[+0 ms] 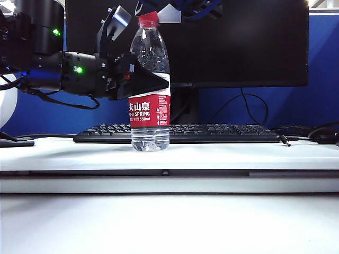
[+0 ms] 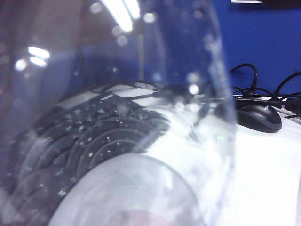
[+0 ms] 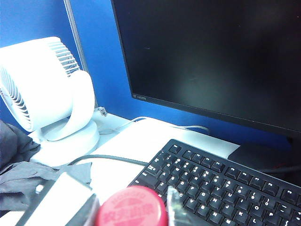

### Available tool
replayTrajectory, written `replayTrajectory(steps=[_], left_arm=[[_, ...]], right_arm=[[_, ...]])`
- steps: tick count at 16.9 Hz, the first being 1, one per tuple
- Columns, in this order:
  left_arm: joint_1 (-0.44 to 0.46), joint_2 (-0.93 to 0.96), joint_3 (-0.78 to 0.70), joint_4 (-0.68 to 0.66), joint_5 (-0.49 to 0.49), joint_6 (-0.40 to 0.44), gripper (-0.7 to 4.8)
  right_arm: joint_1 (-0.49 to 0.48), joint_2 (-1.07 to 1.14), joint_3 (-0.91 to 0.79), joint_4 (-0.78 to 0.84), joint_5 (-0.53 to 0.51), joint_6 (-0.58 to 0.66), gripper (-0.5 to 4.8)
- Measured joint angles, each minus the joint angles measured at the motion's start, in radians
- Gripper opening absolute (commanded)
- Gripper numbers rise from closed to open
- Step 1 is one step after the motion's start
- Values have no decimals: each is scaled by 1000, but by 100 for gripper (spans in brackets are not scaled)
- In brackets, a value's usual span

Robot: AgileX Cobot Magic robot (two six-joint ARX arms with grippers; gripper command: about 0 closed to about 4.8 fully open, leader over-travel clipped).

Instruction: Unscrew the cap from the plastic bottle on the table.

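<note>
Right tool & cap cut off by frame edge.

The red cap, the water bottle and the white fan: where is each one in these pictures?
cap (image 3: 131, 207), right wrist view, on its embossed top.
plastic bottle (image 1: 150, 110), exterior view, on its red label.
white fan (image 3: 35, 80), right wrist view, on its round grille.

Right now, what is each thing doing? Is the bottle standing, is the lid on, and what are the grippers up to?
Plastic bottle: upright on the table, nearly empty.
Cap: on the neck.
Left gripper: shut on the plastic bottle, at mid-height.
Right gripper: above the bottle, fingers on both sides of the cap; grip unclear.
Monitor: screen dark.
Fan: upright; spinning or not, cannot tell.
</note>
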Motion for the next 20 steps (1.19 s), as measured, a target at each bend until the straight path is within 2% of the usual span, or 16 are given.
replayTrajectory(steps=[1,3,6,8,9,11,12,14,17,19,20], left_arm=[[0,0,0,0,0,0,237],[0,0,0,0,0,-1,237],[0,0,0,-1,0,-2,237],[-1,0,0,-2,0,-1,237],[-1,0,0,-2,0,1,237],[-2,0,0,-1,2,5,237],[-2,0,0,-1,14,6,237],[-2,0,0,-2,60,8,237],[-6,0,0,-5,114,7,237],[-7,0,-2,-5,129,7,237],[-7,0,-2,-5,133,7,237]], right_arm=[[-3,-1,4,-12,-3,0,142],[-6,-4,7,-32,-10,0,133],[-6,-4,7,-36,-10,-2,41],[-26,-21,9,-83,-45,0,41],[-45,-26,10,-98,-106,0,41],[-122,-30,11,-107,-351,-6,41],[-150,-30,11,-107,-438,-9,41],[-220,-29,11,-108,-661,-11,41],[-303,-27,11,-112,-911,5,40],[-323,-27,11,-113,-976,19,41],[-325,-27,11,-113,-986,26,76]])
